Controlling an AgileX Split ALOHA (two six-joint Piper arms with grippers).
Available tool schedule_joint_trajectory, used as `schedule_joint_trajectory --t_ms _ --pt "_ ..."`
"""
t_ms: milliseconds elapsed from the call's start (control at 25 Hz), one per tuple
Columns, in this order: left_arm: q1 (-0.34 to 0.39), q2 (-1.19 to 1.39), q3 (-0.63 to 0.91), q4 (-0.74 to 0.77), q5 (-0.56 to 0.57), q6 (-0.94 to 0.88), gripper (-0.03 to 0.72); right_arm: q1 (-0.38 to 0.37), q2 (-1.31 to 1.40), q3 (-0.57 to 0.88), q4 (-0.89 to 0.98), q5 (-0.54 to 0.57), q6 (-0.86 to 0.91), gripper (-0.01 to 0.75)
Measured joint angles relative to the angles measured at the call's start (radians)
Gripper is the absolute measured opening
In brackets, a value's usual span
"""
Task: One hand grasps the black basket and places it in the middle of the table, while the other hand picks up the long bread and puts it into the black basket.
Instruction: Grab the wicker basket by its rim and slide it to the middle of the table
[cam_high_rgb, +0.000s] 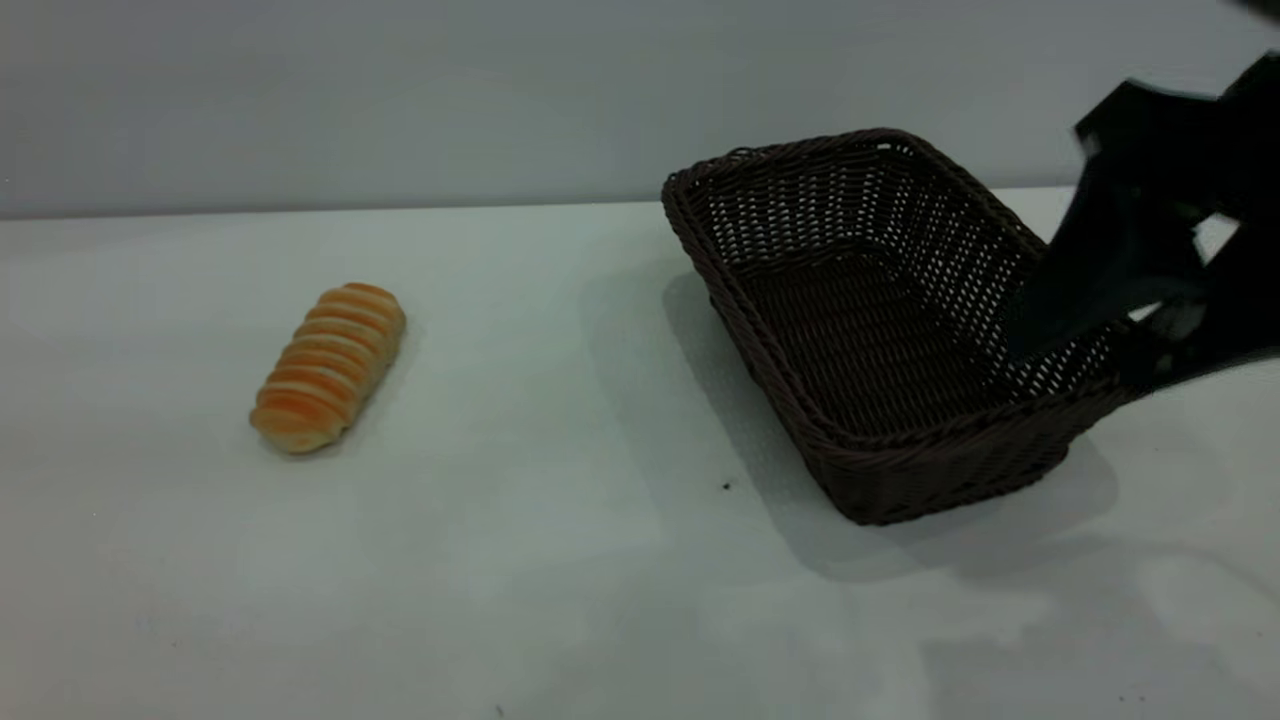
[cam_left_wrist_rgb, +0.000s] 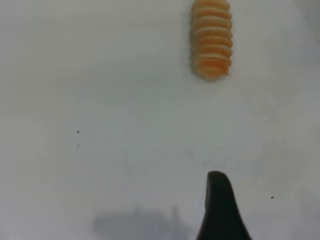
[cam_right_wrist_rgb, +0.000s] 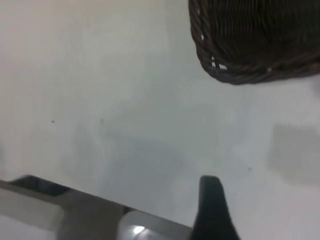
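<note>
The black basket (cam_high_rgb: 880, 320), dark woven wicker, stands on the table (cam_high_rgb: 560, 560) right of the middle. Its corner shows in the right wrist view (cam_right_wrist_rgb: 250, 55). The long bread (cam_high_rgb: 328, 366), golden-orange with pale ridges, lies on the table at the left. It also shows in the left wrist view (cam_left_wrist_rgb: 212, 39). My right gripper (cam_high_rgb: 1100, 340) is blurred at the basket's right side, open, with one finger (cam_right_wrist_rgb: 212, 210) over bare table, apart from the basket. My left gripper (cam_left_wrist_rgb: 250, 210) is open and empty, with one finger (cam_left_wrist_rgb: 220, 210) short of the bread. It is out of the exterior view.
A grey wall (cam_high_rgb: 400, 100) runs behind the table. The table's edge and a grey frame (cam_right_wrist_rgb: 60, 210) show near my right gripper. Bare tabletop lies between the bread and the basket.
</note>
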Motion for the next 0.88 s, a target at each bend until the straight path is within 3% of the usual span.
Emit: schedule_joint_trajectory --t_ms 440,880 --pt "0.0 0.0 0.0 0.0 -0.003 0.0 0.514 0.0 0.226 -0.001 0.327 -0.273 0.19 0.568" --pt "0.0 -0.027 0.0 0.0 -0.002 0.0 0.514 0.0 0.342 -0.009 0.604 -0.417 0.202 0.565"
